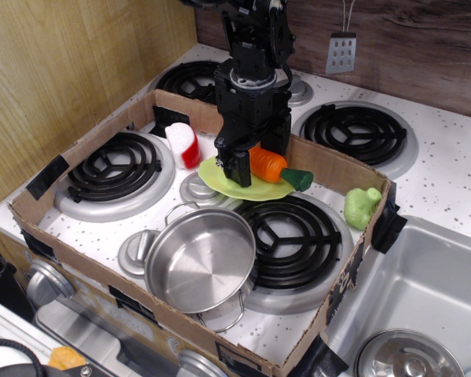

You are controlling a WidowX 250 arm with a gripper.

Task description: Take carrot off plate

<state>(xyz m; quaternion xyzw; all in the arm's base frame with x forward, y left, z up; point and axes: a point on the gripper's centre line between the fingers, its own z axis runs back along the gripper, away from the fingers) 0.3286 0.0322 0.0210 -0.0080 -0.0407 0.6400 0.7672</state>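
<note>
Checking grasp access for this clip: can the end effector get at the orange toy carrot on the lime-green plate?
Probably yes. The end effector is already down at the orange toy carrot on the lime-green plate, with nothing between them. It has not closed on it yet.

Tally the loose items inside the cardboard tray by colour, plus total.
Orange: 1, carrot
Lime green: 1, plate
Light green: 1, lumpy toy
Red-and-white: 1, toy
Steel: 1, pot
Total: 5

Pincer [248, 161] around carrot [268, 164] on plate [220, 178]
</note>
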